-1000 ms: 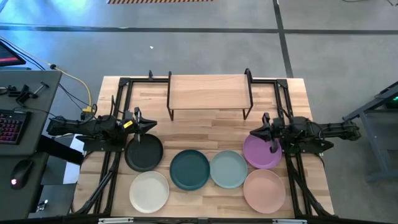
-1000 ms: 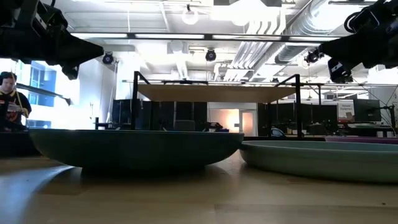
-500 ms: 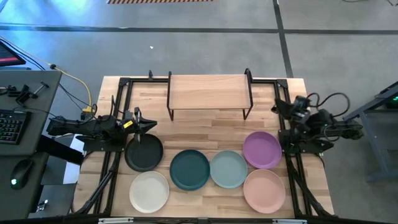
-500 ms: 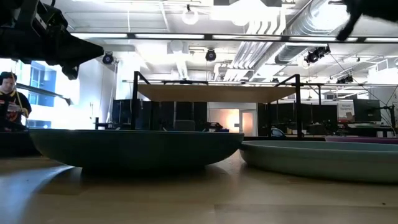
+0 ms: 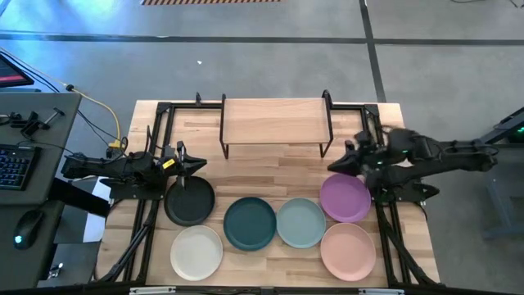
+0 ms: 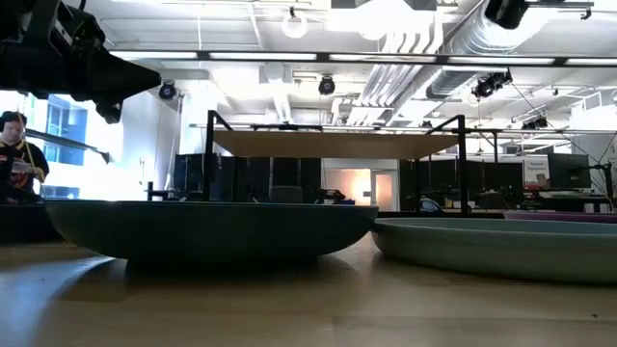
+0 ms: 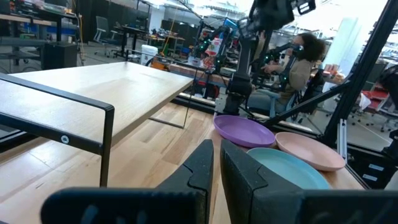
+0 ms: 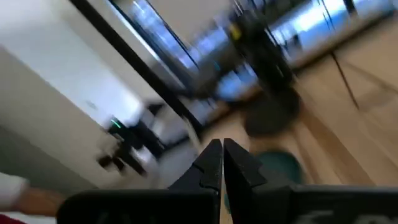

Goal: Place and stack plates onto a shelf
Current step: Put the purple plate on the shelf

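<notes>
Six plates lie flat on the table in the high view: black (image 5: 189, 201), cream-white (image 5: 196, 251), dark teal (image 5: 250, 223), pale blue-green (image 5: 300, 223), purple (image 5: 345, 197) and pink (image 5: 348, 251). The shelf (image 5: 275, 121) stands on its thin black legs at the table's far side, its board bare. My left gripper (image 5: 201, 165) is shut and hangs in the air over the black plate's far rim; its own view shows the fingers together (image 7: 216, 163). My right gripper (image 5: 334, 166) is shut (image 8: 222, 158), held high above the purple plate's far-left rim.
Black metal arm frames (image 5: 155, 131) run along the table's left and right sides. A desk with a keyboard (image 5: 16, 164) stands left of the table. A person (image 6: 14, 154) sits in the room beyond. Bare wood (image 5: 270, 176) lies between the shelf and the plates.
My right arm drew back from the purple plate toward the table's far right corner, rising out of the low view. It then swung back left, over the purple plate's far-left rim. Its wrist view is blurred by the motion. The plates have not moved.
</notes>
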